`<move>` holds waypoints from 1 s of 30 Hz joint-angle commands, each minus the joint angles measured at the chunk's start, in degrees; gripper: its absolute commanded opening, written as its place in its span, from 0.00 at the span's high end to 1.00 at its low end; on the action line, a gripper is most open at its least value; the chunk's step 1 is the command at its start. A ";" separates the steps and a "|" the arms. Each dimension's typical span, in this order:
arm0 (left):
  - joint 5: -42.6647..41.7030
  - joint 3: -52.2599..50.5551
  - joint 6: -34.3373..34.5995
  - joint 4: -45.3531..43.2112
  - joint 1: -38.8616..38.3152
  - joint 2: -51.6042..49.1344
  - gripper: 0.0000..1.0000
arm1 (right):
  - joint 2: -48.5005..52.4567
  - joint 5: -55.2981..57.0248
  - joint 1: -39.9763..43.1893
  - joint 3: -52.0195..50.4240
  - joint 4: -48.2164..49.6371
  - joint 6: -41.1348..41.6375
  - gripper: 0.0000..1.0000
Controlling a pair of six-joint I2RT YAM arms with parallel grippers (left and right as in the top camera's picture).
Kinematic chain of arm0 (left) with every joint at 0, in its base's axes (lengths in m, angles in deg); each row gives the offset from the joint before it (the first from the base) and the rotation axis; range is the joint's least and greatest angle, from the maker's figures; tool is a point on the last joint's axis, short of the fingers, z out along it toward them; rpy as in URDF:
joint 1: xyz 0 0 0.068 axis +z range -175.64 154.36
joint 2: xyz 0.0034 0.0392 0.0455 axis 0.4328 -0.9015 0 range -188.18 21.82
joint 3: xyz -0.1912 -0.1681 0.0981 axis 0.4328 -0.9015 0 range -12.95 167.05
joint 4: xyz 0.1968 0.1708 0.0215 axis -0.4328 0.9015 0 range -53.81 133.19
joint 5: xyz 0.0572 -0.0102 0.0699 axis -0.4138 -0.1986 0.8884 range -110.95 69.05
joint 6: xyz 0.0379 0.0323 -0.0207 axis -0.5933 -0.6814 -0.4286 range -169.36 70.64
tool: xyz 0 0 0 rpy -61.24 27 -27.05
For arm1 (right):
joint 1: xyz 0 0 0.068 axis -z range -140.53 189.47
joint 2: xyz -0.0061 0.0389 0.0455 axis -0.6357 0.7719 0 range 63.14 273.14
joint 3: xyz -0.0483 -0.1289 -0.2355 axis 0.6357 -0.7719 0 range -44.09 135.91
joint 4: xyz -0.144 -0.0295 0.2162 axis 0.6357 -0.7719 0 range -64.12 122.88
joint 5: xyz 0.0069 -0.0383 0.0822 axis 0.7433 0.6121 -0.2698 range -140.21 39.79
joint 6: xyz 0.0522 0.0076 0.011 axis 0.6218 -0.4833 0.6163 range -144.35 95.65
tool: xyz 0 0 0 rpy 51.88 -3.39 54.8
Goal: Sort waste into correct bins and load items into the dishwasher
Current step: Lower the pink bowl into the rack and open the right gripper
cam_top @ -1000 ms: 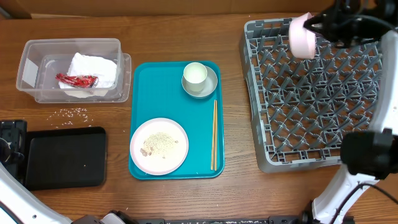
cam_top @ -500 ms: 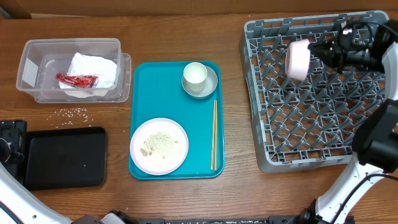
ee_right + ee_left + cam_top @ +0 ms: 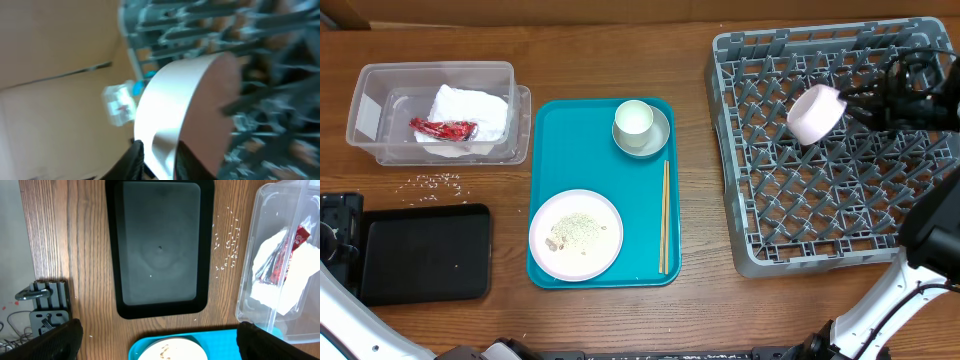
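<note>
Pale pink bowl (image 3: 815,112), tilted over grey rack (image 3: 750,255), right claw (image 3: 157,156) grip unclear, left claw (image 3: 162,341) apart.

Wooden table (image 3: 695,300), brown, grain running left to right.
Far left corner: clear tub (image 3: 435,66), long side along far edge.
Near left corner: black tray (image 3: 420,255), flat on wood.
Between the two: rice scraps (image 3: 438,181) scattered on bare wood, touching neither.
Centre: teal tray (image 3: 560,150), just beside tub, apart from black tray.
Right side: grey dish rack (image 3: 728,150), slightly skewed to table edges, strip of bare wood between it and teal tray.
</note>
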 commanded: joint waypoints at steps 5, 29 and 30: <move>0.00 0.28 1.20 0.11 0.22 0.83 0.00 | -5.44 18.34 0.33 10.60 -5.62 5.25 0.67; 0.00 0.28 1.20 0.11 0.22 0.81 0.00 | -5.09 59.01 -19.30 0.50 -3.15 18.86 0.90; 0.00 0.28 1.20 0.11 0.22 0.81 0.00 | -5.09 60.41 -18.75 0.48 -3.17 19.39 0.91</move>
